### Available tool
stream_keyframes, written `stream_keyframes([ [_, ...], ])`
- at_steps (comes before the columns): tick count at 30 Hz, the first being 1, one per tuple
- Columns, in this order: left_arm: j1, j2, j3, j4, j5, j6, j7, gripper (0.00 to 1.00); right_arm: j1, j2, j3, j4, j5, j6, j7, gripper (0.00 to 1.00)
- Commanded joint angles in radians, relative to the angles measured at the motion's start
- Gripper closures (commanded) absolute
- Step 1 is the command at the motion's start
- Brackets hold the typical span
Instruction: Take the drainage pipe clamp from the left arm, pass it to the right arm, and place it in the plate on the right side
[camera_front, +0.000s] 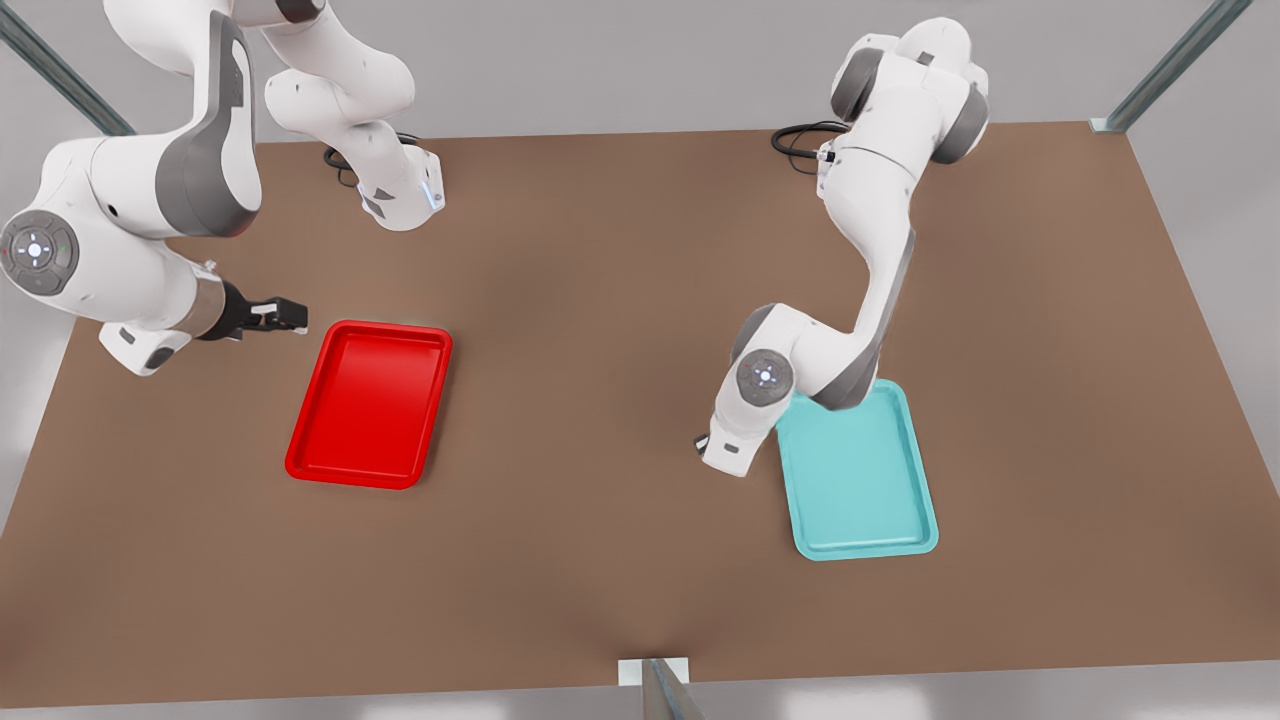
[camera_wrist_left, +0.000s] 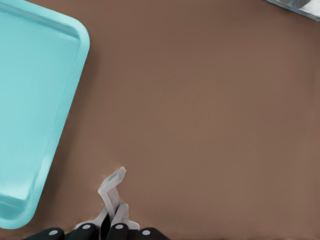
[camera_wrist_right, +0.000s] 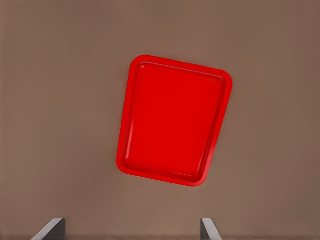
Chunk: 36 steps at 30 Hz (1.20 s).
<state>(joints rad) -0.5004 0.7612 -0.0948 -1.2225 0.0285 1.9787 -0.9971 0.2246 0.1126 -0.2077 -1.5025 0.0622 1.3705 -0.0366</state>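
Observation:
The white drainage pipe clamp (camera_wrist_left: 113, 187) sticks out from between the fingers of my left gripper (camera_wrist_left: 112, 220), which is shut on it just above the brown table. That arm's hand (camera_front: 735, 440) hangs low on the front view's right, beside a teal tray (camera_front: 865, 490). My right gripper (camera_front: 295, 317) is on the front view's left, next to the far corner of the red plate (camera_front: 370, 405). In the right wrist view its fingers (camera_wrist_right: 50, 229) stand wide apart and open, with the plate (camera_wrist_right: 172, 120) lying bare some way below them.
The teal tray (camera_wrist_left: 30, 100) lies close beside the held clamp. A broad stretch of brown table (camera_front: 600, 350) separates the two trays. Both arm bases and black cables (camera_front: 800, 135) sit at the far edge, and metal frame posts (camera_front: 1170, 65) stand at the corners.

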Motion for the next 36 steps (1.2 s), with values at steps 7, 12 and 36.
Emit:
stream_keyframes([
  [7,-0.079,0.107,-0.109,0.150,-0.042,0.051,-1.701,0.79,0.088,0.121,0.011,0.058,0.113,0.110,0.104,0.00],
  [12,-0.102,0.127,-0.108,0.175,-0.041,0.121,-1.779,0.79,0.121,0.151,0.013,-0.007,0.194,0.220,0.107,0.00],
  [36,-0.129,0.170,-0.109,0.227,-0.042,0.132,-1.617,0.79,0.501,0.145,0.013,-0.369,0.248,0.857,0.426,0.00],
])
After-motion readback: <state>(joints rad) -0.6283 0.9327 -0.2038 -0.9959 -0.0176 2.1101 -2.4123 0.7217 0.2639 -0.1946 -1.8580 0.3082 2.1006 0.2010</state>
